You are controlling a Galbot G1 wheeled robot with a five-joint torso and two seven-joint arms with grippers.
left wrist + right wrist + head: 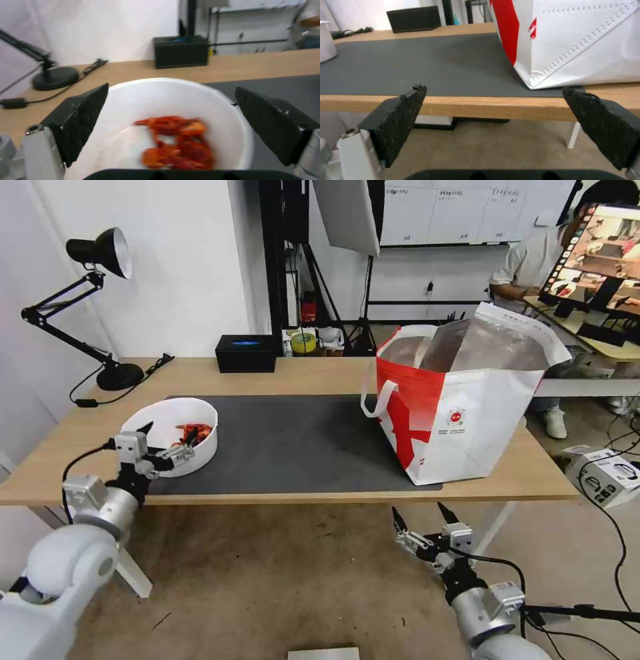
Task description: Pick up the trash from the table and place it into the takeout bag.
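Observation:
A white round bowl (175,415) of trash, holding red crayfish shells (197,431), sits at the left end of the dark grey mat (293,440) on the table (320,373). My left gripper (169,433) is open at the bowl's near rim. In the left wrist view the bowl (160,100) and shells (180,142) lie between the spread fingers (83,120) of the left gripper (171,88). The red-and-white takeout bag (460,407) stands open at the table's right end. My right gripper (420,511) hangs open in front of the front edge, level with the table edge (486,107) beside the bag (580,37).
A black desk lamp (100,313) with its cable stands at the back left, a black box (245,353) at the back middle. A cardboard box (607,473) and cables lie on the floor to the right. The mat's middle is bare.

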